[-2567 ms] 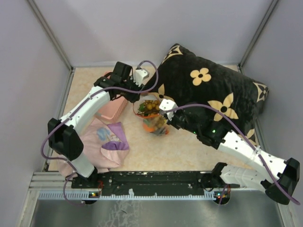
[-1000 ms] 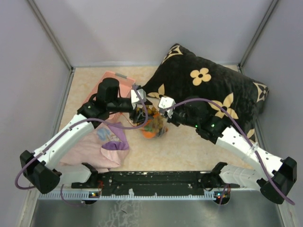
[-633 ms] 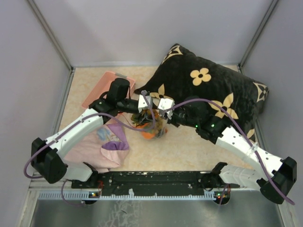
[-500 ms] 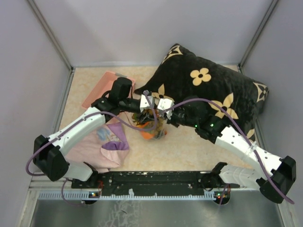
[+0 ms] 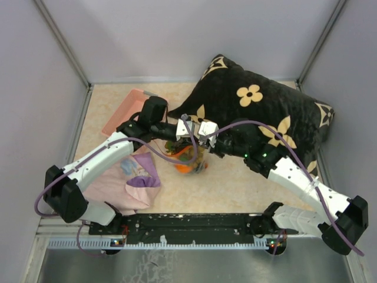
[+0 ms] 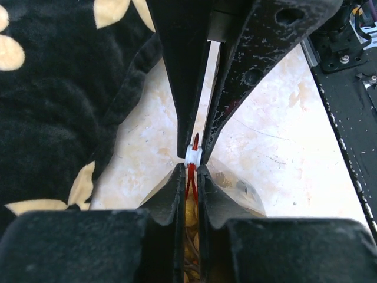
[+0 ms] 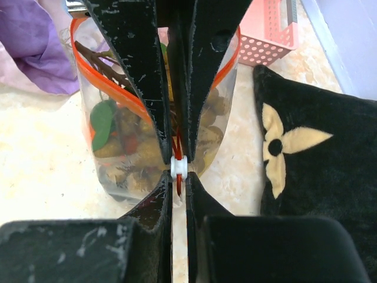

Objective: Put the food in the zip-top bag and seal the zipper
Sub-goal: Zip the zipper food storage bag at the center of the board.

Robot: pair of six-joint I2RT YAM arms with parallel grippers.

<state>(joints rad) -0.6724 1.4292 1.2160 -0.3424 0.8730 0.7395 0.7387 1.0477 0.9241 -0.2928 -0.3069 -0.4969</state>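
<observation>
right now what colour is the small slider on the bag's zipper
White; the slider shows best in the right wrist view, against the orange-red zipper.

The white-and-black left arm (image 5: 100, 156) and its twin right arm (image 5: 294, 174) both reach forward and bend inward, wrists level. The left gripper (image 5: 187, 131) and right gripper (image 5: 199, 132) meet tip to tip. Both sets of jaws are pressed nearly together, apparently pinching the thin orange-red zipper strip (image 6: 191, 180).
</observation>
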